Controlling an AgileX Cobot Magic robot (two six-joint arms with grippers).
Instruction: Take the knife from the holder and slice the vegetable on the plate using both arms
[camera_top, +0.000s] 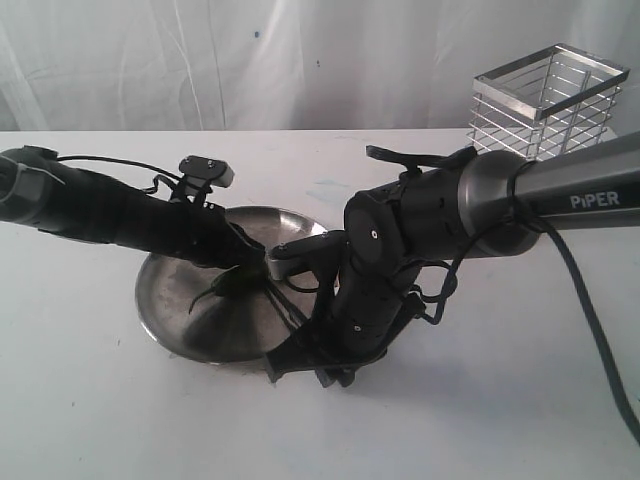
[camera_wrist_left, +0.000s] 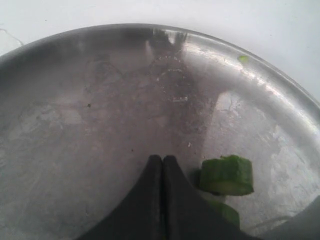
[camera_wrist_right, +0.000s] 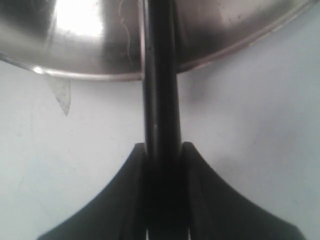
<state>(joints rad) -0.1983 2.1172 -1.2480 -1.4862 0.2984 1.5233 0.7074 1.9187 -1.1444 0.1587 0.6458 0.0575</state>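
Only the wrist views reveal the grips.
Clenched on nothing, the left gripper (camera_wrist_left: 162, 159) has a cut chili piece (camera_wrist_left: 227, 175) just beside its fingertips on the plate (camera_wrist_left: 75, 125); the right gripper (camera_wrist_right: 162, 147) clamps the knife (camera_wrist_right: 161, 75) by its black handle.

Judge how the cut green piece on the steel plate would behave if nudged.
The vegetable piece is a short, roundish chunk, so it would probably roll or skid rather than stay put. The plate looks smooth and shiny, likely giving little grip. Its cut face suggests firm flesh, not easily squashed.
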